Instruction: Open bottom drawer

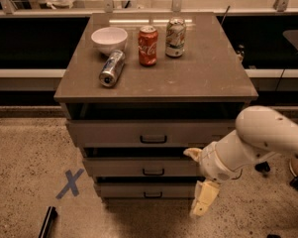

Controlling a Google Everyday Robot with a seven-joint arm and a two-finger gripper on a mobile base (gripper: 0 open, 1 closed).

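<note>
The bottom drawer [138, 189] is the lowest of three grey-beige fronts in the cabinet, with a small black centre handle [153, 195]. Its front sits flush under the middle drawer [138, 166]. My gripper [198, 177] hangs in front of the right ends of the middle and bottom drawers, to the right of the handle. It is open: one cream finger [192, 153] is up by the middle drawer, the other [203, 200] is down beside the bottom drawer's right end. It holds nothing.
The cabinet top [213, 73] carries a white bowl [109, 38], a lying silver can [112, 68], an upright red cola can [148, 45] and a pale can [175, 37]. A blue X tape mark [70, 183] and a dark object [47, 222] are on the floor at left.
</note>
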